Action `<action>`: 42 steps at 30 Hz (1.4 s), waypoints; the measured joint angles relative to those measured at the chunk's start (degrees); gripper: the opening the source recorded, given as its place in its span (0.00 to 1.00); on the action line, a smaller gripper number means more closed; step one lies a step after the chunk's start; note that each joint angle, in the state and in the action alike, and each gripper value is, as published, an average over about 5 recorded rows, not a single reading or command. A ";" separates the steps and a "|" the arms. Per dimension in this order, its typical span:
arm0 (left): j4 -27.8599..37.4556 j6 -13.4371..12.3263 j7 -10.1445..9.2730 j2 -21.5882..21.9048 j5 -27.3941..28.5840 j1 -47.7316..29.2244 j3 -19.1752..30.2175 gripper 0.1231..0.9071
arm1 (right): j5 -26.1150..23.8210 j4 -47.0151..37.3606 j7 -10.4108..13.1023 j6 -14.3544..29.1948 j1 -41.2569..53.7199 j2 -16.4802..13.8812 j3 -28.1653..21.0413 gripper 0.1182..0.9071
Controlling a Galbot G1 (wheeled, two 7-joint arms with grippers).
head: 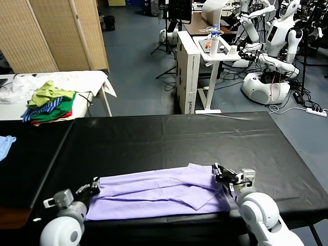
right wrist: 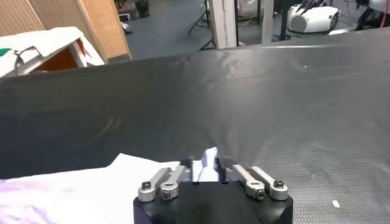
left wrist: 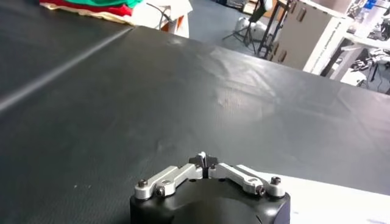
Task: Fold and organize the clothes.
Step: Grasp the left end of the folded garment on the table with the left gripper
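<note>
The lavender T-shirt (head: 159,195) is stretched lengthwise across the lower frame between the left gripper (head: 92,188) and right gripper (head: 221,174), one at each end; whether either's jaws grip cannot be told.

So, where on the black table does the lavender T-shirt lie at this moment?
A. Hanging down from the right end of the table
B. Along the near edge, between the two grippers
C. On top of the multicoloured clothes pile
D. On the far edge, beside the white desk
B: in the head view the lavender T-shirt lies along the near edge of the black table, with the left gripper at one end and the right gripper at the other.
</note>
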 joint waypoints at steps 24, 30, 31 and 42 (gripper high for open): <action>-1.51 -6.39 9.44 -7.15 3.30 10.88 -4.61 0.97 | 2.14 8.06 -2.88 2.86 -10.69 -1.52 10.17 1.00; -1.15 -7.04 10.16 -8.00 4.99 11.16 -3.69 0.76 | 2.07 7.90 -2.78 2.82 -10.42 -1.49 10.13 1.00; -1.13 -7.07 10.27 -8.06 5.18 11.14 -3.57 0.73 | 2.06 7.86 -2.77 2.82 -10.33 -1.48 10.10 1.00; -1.02 -6.56 10.51 -8.11 4.55 10.57 -2.78 0.14 | 1.45 7.44 -2.66 2.81 -9.02 -0.80 9.01 1.00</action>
